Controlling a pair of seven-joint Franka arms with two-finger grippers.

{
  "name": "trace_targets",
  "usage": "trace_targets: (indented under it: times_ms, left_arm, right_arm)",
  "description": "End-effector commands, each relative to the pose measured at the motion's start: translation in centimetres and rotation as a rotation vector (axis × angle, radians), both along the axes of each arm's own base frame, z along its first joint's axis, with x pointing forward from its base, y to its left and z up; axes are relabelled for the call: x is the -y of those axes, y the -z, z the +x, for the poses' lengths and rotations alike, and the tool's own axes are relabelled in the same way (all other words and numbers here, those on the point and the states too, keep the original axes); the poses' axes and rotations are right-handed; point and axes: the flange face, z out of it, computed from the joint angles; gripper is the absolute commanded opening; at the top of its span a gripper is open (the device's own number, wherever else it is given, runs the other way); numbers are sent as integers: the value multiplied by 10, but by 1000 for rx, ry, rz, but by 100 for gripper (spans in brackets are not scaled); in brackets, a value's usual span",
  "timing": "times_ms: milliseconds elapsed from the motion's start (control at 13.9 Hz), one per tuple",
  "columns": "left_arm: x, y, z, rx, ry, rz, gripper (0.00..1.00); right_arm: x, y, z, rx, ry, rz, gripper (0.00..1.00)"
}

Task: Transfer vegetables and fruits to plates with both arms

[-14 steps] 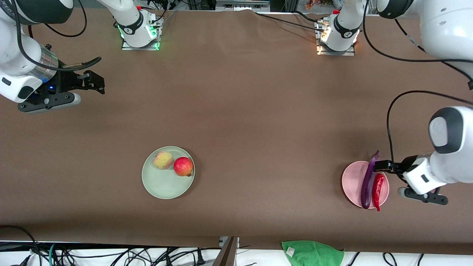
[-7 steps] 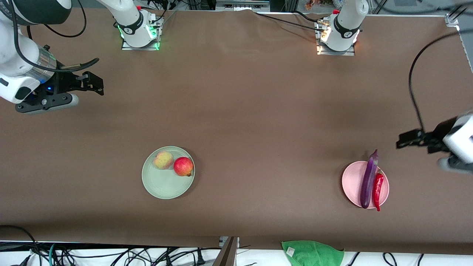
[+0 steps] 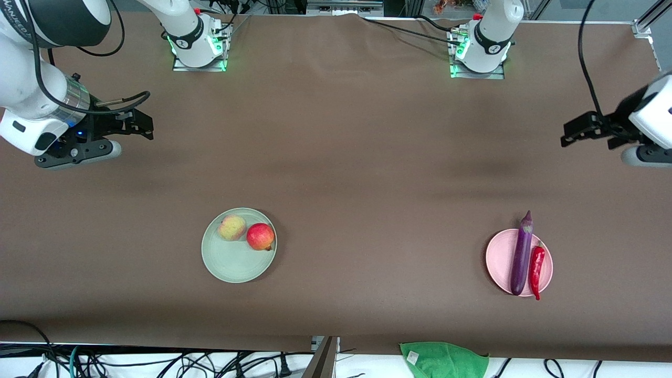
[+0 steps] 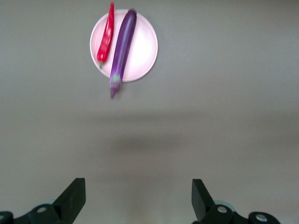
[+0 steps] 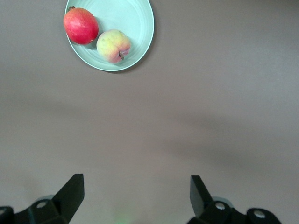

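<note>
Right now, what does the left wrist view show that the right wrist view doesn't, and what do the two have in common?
Only the left wrist view: the pink plate carrying the eggplant and the chili pepper, with the eggplant's stem end overhanging the rim.

Only the right wrist view: the mint green plate holding the red fruit and the peach side by side.

Both: the brown table below open, empty fingers.

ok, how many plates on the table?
2. Green plate toward the right arm's end, holding peach and red fruit; pink plate toward the left arm's end, holding eggplant and chili.
</note>
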Motion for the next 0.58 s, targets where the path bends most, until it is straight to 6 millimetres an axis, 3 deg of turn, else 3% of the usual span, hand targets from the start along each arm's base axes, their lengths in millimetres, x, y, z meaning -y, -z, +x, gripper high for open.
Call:
trace_targets:
  times_ms: [0,144,288,504]
  left_arm:
    - [-5,5,-11,-16,-40,15,100]
    - [-13,17,-2,-39,-60,18,100]
    - [-10,15,2,-36,-57,19,100]
    - [-13,16,3,-38,-60,19,100]
  right_arm:
    - [9,-6,1,1,9,-2,100]
    - [21,-6,4,10,30,9,100]
    - [18,5,15,27,22,6,100]
    - [15,-2,22,65,2,15,100]
